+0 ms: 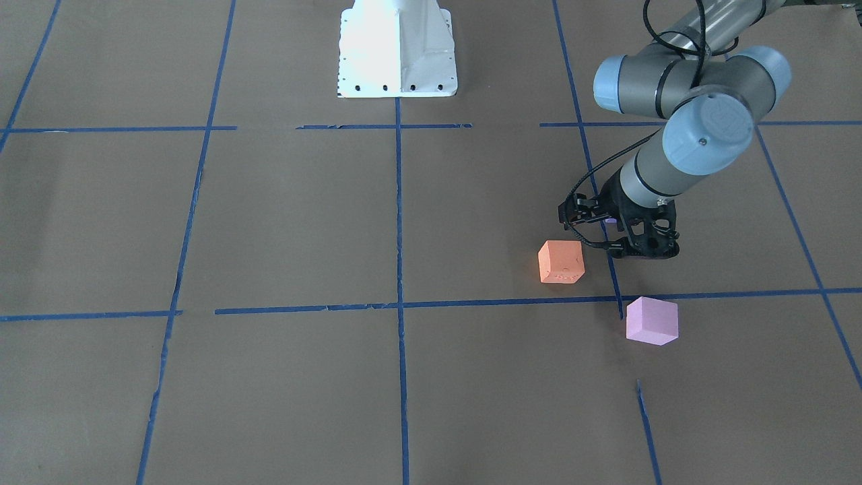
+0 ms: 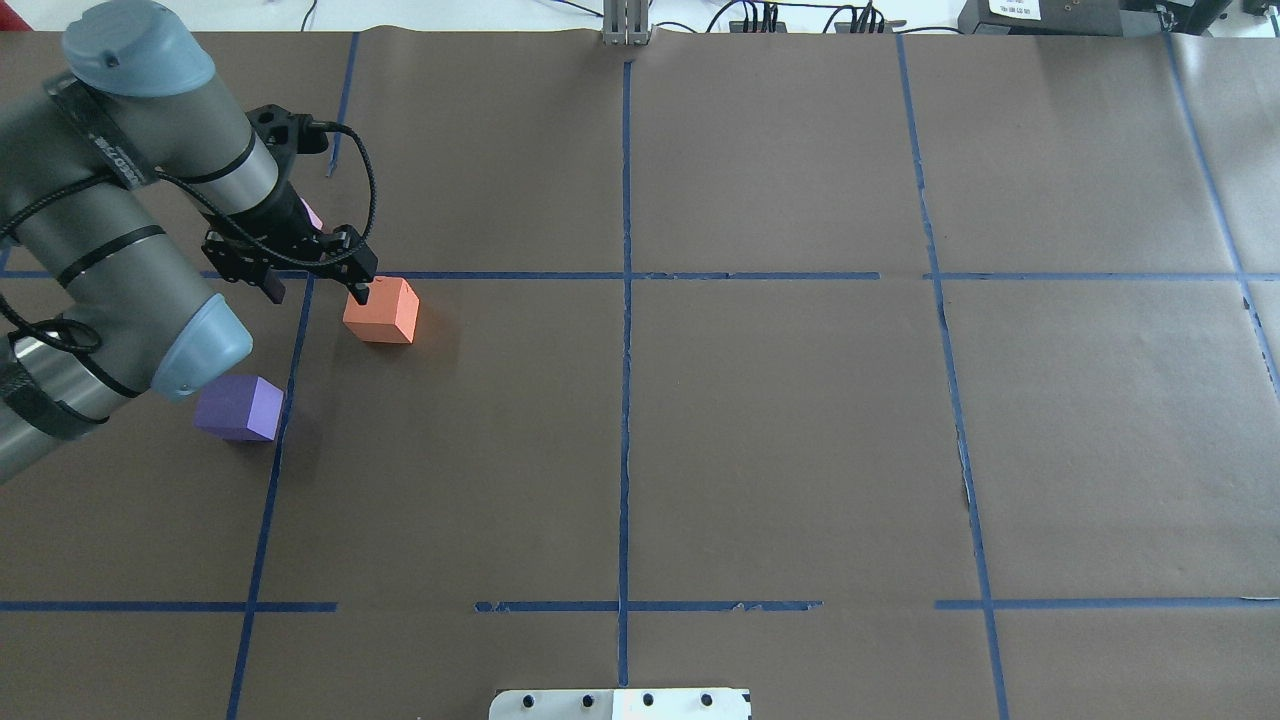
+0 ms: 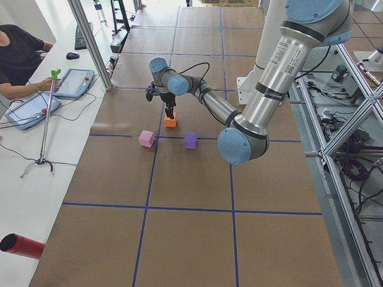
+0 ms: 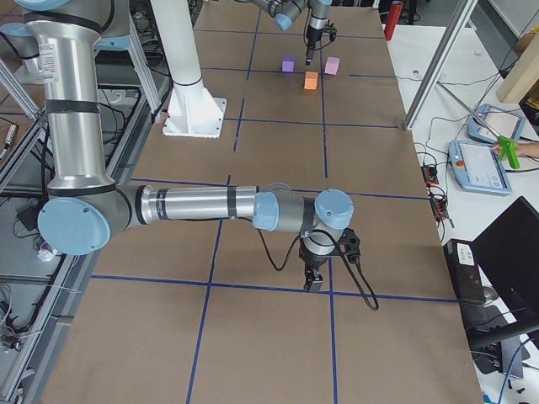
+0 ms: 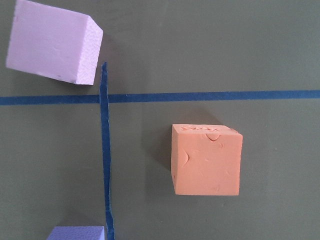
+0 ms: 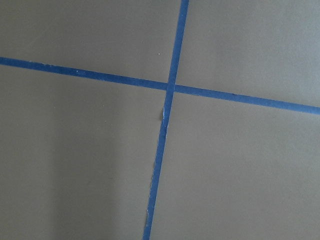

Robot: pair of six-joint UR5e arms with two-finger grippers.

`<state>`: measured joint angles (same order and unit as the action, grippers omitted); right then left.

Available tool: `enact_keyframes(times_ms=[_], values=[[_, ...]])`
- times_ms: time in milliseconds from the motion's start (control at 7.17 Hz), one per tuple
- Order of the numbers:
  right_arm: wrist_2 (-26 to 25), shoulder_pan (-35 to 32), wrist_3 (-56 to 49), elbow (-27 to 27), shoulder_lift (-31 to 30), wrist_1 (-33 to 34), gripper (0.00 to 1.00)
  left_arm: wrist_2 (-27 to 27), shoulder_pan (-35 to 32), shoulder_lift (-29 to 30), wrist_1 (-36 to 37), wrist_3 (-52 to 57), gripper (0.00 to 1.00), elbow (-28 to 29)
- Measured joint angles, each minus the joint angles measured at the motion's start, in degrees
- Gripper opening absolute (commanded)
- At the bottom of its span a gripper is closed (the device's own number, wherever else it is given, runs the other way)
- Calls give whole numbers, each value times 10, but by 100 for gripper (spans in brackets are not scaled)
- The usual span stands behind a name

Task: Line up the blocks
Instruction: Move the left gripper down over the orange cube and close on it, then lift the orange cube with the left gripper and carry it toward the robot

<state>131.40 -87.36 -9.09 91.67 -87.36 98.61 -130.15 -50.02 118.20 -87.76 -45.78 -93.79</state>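
Observation:
The orange block (image 2: 381,311) sits on the brown table, just right of a blue tape line. The dark violet block (image 2: 240,408) lies nearer the robot, partly under the left arm. The pale pink-lilac block (image 1: 651,320) lies further out; in the overhead view only a sliver shows behind the wrist. My left gripper (image 2: 316,290) is open and empty, hovering between the three blocks, one fingertip (image 2: 358,293) by the orange block's corner. The left wrist view shows the orange block (image 5: 206,160), the pink block (image 5: 52,42) and the violet block's edge (image 5: 76,233). My right gripper (image 4: 313,282) hangs low over bare table far off; I cannot tell whether it is open or shut.
Blue tape lines (image 2: 626,300) divide the brown paper into squares. The white robot base plate (image 1: 397,50) stands at the table's near edge. An operator (image 3: 18,54) sits at a side table with tablets. A red cylinder (image 3: 21,246) lies on that side table.

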Motion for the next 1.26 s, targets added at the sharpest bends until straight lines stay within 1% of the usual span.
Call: enact_keyframes(times_ms=[140,419,837,1256], values=[[0,0,0,0,0,0,100,8,11,14,-20,-8,100,28],[0,0,0,0,0,0,100,22,24,33,-44,-19,100,62],[0,0,0,1,0,0,100,46,27,45,-66,-20,100,92],[0,0,0,1,0,0,100,51,30,45,-87,-21,100,109]])
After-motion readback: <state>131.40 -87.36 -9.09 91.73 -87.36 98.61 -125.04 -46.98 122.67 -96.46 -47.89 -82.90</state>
